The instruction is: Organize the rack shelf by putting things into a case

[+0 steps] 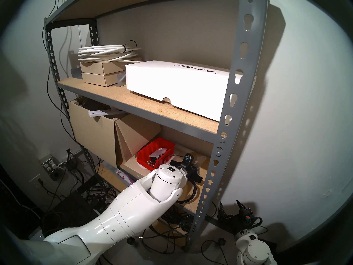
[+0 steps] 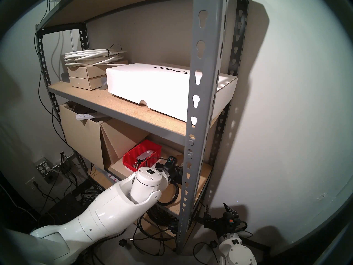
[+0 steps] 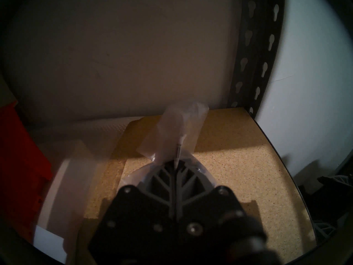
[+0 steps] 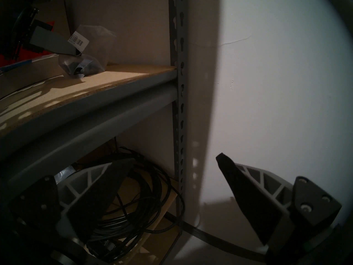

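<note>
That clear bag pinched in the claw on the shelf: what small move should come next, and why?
Probably a short lift. The left claw is shut on the clear bag, whose bulk rests on the shelf; raising it clears the board before carrying it to the red bin.

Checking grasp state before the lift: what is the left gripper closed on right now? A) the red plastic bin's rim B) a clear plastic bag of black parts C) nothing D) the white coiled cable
B: the left gripper has its fingers pinched together on the clear plastic bag of black parts, which rests on the tan chipboard shelf.
</note>
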### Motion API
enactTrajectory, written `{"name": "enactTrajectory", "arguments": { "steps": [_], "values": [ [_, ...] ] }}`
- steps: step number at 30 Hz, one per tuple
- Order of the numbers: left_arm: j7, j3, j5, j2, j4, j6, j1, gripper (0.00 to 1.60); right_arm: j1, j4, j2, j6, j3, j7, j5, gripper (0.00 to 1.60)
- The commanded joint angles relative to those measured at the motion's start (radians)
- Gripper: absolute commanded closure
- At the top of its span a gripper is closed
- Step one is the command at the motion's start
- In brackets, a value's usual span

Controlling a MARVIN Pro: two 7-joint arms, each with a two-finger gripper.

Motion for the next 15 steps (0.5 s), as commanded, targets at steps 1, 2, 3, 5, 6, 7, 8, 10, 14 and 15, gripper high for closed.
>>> {"name": "enactTrajectory", "arguments": {
  "steps": [1,2,3,5,6,7,8,10,14,15],
  "values": [
    [0.003,-0.008,0.003,0.007,-0.050,-0.006,-0.002,1.60,0.000,-0.018,0.000,-0.002,0.000,0.000,0.000,0.00],
    [0.002,-0.009,0.003,0.009,-0.052,-0.005,-0.002,1.60,0.000,-0.018,0.000,-0.002,0.000,0.000,0.000,0.00],
    [0.001,-0.010,0.003,0.010,-0.055,-0.004,-0.001,1.60,0.000,-0.018,0.000,-0.001,0.000,0.000,0.000,0.00],
    [0.000,-0.013,0.002,0.015,-0.063,0.000,0.001,1.60,0.000,-0.018,0.000,-0.001,0.000,0.000,0.000,0.00],
    [-0.001,-0.013,0.001,0.017,-0.067,-0.001,0.003,1.60,0.000,-0.018,0.000,-0.001,0.000,0.000,0.000,0.00],
    [-0.001,-0.013,0.001,0.017,-0.067,-0.001,0.003,1.60,0.000,-0.018,0.000,-0.001,0.000,0.000,0.000,0.00],
    [-0.002,-0.014,0.000,0.019,-0.070,0.000,0.004,1.60,0.000,-0.018,0.000,-0.001,0.000,0.000,0.000,0.00],
    [-0.003,-0.015,-0.003,0.026,-0.086,-0.001,0.013,1.60,0.000,-0.018,0.000,-0.002,0.000,0.000,0.000,0.00],
    [-0.009,-0.022,-0.012,0.046,-0.135,0.004,0.029,1.60,0.001,-0.017,0.000,-0.002,0.000,0.000,0.000,0.00],
    [-0.007,-0.027,-0.016,0.050,-0.149,0.003,0.035,1.60,0.001,-0.017,0.000,-0.002,0.000,0.000,0.000,0.00]
  ]
}}
